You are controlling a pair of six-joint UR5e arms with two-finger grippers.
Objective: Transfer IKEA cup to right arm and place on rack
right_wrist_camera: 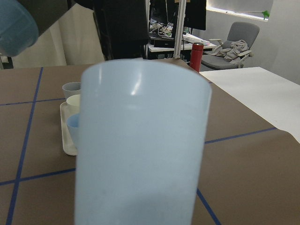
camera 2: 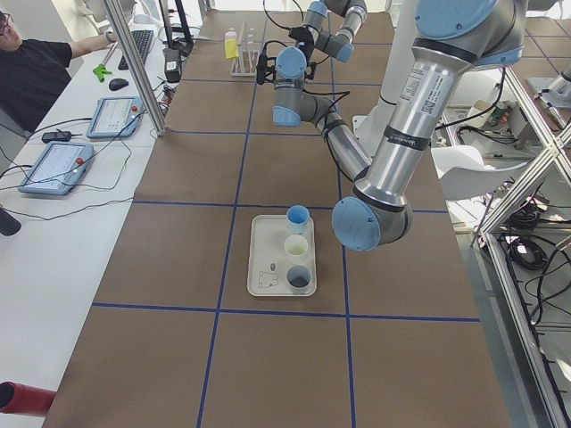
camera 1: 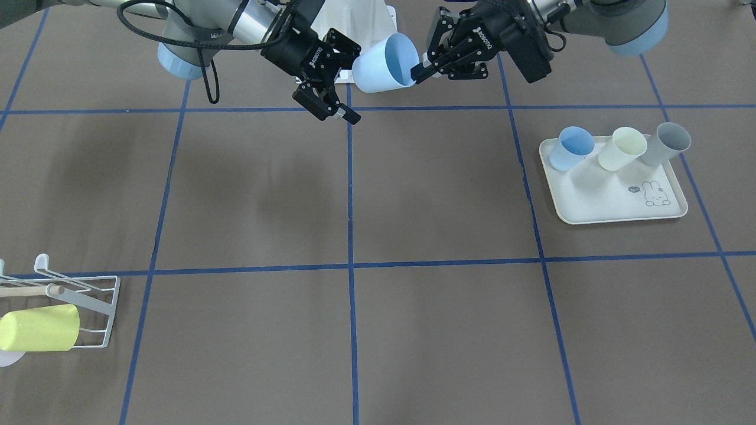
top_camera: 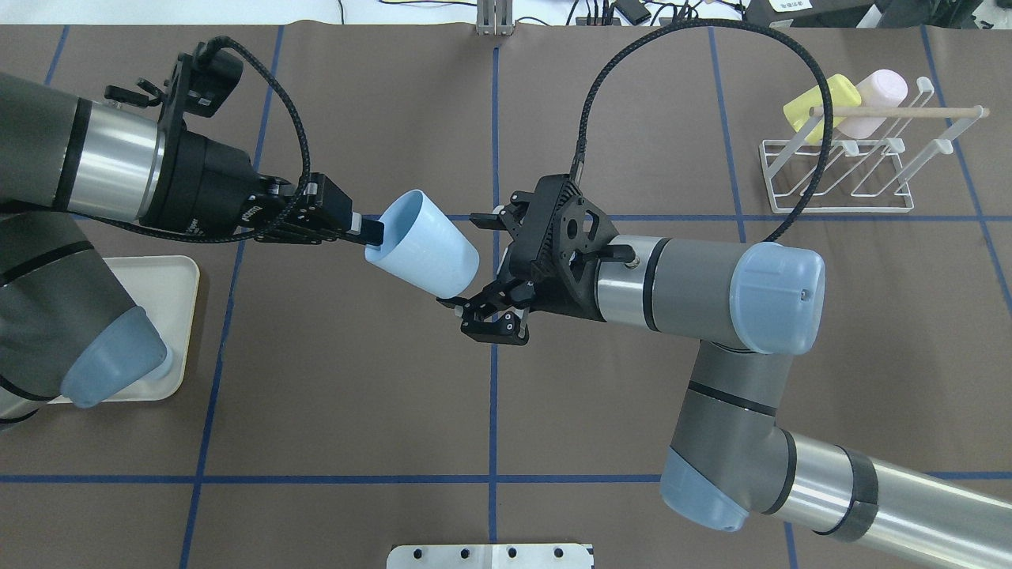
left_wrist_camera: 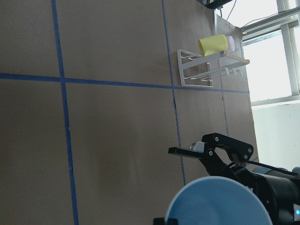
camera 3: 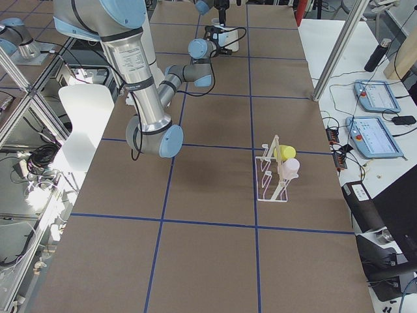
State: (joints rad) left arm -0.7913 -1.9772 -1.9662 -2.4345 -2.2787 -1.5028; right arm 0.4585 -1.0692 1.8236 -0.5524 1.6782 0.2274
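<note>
Currently the left fingers [top_camera: 370, 231] pinch the rim of the light blue IKEA cup [top_camera: 423, 246], holding it tilted in the air above the counter [top_camera: 356, 379]. The right fingers [top_camera: 482, 302] are spread on either side of the cup's closed end; contact cannot be told. The rack [top_camera: 835, 209] stands well apart on the counter, carrying a yellow cup [top_camera: 802, 107] and a pink cup [top_camera: 881, 91]

A pale blue cup [top_camera: 423, 245], a white rack [top_camera: 840, 209] bearing a yellow cup [top_camera: 802, 107] and a pink cup [top_camera: 879, 91], a cream rabbit-print tray [camera 1: 596, 200], a brown table [camera 1: 437, 189] gridded blue.
</note>
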